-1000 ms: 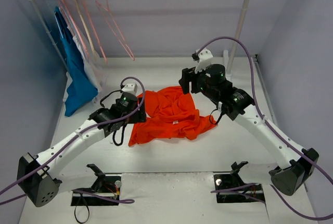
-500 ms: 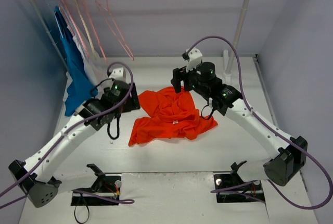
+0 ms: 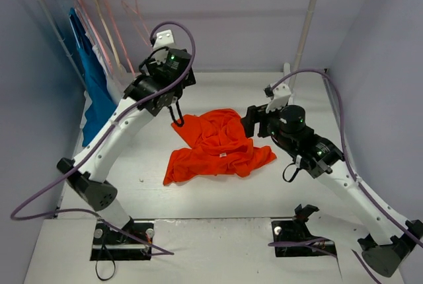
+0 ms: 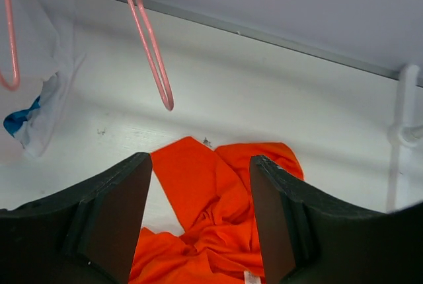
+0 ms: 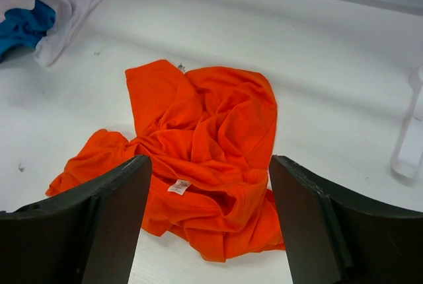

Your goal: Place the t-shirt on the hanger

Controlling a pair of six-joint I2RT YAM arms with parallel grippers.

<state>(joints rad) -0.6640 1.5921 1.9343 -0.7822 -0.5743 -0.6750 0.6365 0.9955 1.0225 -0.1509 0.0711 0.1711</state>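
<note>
The left claw (image 4: 199, 162) and right claw (image 5: 210, 160) are gaping empty; the left is facing the hanger (image 4: 169, 104), needing its lower bend centred before closing.

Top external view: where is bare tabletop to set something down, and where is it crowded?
Bare table lies between the t-shirt and the arm bases, and behind the t-shirt up to the back wall. Crowded: the back-left corner, with hangers, blue garment and left gripper.
</note>
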